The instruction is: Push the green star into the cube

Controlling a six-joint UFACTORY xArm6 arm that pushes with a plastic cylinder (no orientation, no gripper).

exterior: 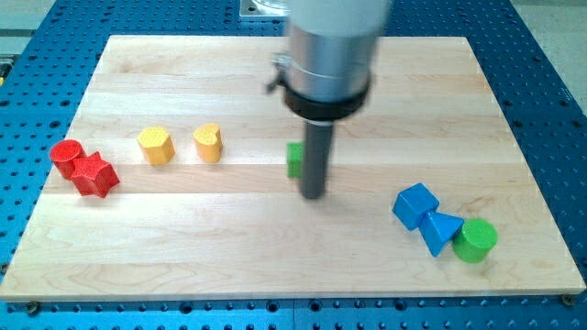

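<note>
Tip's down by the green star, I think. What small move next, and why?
Probably step my tip round to the green star's left side. It now sits on the star's right, hiding most of it, while the blue cube lies to the view's lower right, so pushing from here would drive it away.

Bright even light, soft faint shadows, arm housing [327, 46] blurred

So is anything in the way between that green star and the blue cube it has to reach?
Only my own rod: my tip sits just right of the green star, on the side facing the blue cube. Beyond it, bare board runs to the cube.
</note>
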